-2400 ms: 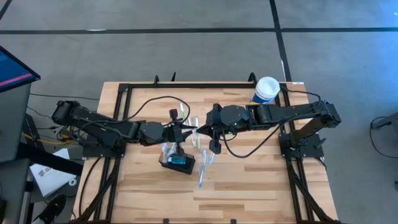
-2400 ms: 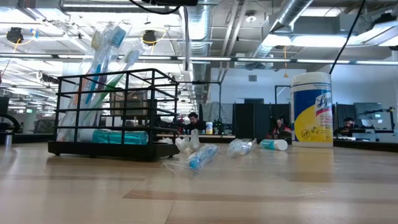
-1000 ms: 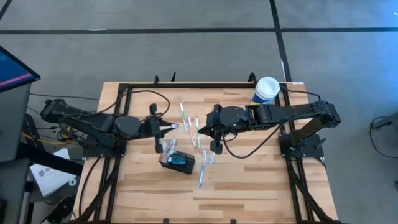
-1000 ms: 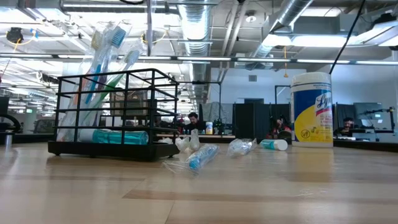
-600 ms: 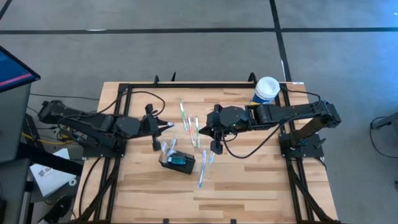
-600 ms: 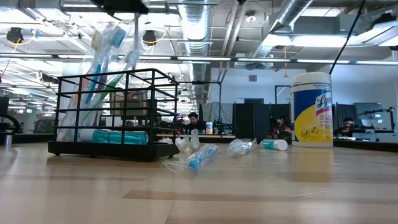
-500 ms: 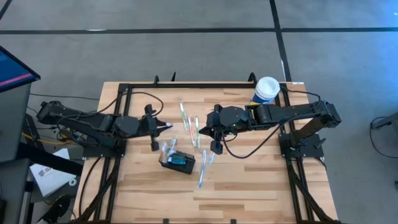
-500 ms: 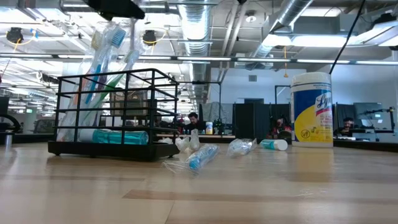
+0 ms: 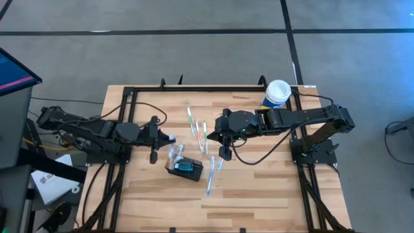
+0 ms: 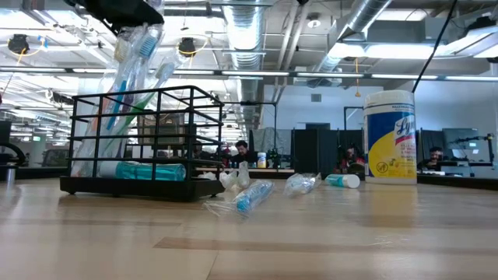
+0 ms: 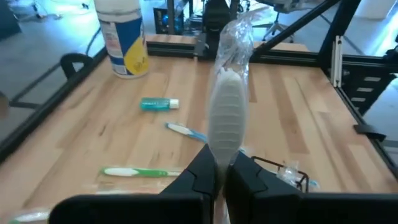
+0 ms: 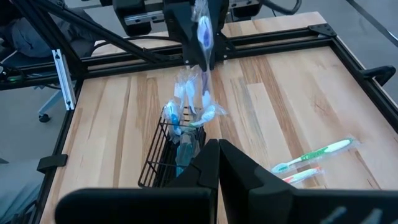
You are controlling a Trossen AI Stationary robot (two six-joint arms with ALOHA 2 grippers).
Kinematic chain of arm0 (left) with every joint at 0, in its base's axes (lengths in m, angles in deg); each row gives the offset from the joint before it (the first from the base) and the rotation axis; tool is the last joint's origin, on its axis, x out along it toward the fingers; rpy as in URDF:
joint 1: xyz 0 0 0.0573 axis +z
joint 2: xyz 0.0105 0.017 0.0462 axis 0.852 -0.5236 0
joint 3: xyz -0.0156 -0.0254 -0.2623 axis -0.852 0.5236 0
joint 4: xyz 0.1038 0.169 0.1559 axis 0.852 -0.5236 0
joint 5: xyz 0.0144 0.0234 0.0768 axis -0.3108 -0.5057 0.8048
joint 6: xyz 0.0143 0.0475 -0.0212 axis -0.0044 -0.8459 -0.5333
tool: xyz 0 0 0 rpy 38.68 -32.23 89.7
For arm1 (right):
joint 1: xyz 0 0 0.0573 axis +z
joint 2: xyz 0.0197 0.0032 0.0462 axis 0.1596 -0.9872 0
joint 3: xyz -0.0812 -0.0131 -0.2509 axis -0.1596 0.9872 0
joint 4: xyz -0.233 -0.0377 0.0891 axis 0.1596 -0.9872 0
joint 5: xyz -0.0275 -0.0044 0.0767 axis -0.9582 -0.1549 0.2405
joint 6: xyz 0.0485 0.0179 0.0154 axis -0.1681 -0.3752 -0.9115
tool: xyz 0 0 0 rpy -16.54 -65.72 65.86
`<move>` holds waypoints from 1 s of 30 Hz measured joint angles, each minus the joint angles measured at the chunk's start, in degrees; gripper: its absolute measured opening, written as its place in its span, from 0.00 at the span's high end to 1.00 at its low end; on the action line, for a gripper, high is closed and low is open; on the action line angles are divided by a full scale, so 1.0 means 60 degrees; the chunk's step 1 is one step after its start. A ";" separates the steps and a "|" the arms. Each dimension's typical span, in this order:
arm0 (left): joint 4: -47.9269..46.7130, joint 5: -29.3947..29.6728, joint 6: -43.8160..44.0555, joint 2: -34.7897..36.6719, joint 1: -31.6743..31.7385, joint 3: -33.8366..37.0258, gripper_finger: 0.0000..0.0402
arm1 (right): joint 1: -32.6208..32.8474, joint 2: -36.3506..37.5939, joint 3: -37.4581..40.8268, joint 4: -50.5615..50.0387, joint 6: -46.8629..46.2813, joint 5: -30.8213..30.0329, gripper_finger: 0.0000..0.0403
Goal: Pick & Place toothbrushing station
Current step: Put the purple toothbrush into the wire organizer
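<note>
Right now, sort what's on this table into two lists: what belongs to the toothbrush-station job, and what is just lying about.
Job:
- black wire-frame holder with wrapped brushes standing in it
- plastic-wrapped toothbrush clamped in the left gripper
- right gripper, shut and empty, above the table by the loose brushes
- loose wrapped green toothbrush

Lying about:
- yellow-and-white wipes canister with white lid
- small teal bottle

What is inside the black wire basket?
The black wire basket holds wrapped toothbrushes standing up, poking above its rim, and a teal toothpaste tube lying along the bottom. Anything behind those is covered.
</note>
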 joint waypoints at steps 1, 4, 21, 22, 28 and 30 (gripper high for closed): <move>-0.0010 -0.0096 0.0073 -0.0003 0.0000 0.0014 0.99 | 0.0000 0.0000 0.0000 -0.0002 0.0000 0.0000 1.00; 0.0077 -0.0331 0.0142 -0.0003 0.0000 0.0014 0.99 | 0.0000 0.0000 0.0000 -0.0004 0.0000 0.0000 1.00; 0.0173 -0.0961 0.0592 -0.0163 -0.0004 0.0047 0.99 | -0.0004 0.0000 0.0000 -0.0038 0.0004 0.0000 1.00; 0.0244 -0.0960 0.0590 -0.0155 -0.0004 0.0117 0.99 | -0.0004 0.0000 0.0000 -0.0040 0.0000 0.0000 1.00; 0.0878 -0.0949 0.0582 -0.0143 -0.0004 0.0834 0.99 | 0.0000 0.0000 0.0000 -0.0066 0.0000 0.0000 1.00; 0.1168 -0.0950 0.0577 -0.0143 -0.0004 0.1096 0.99 | 0.0000 0.0000 0.0000 -0.0066 0.0004 0.0000 1.00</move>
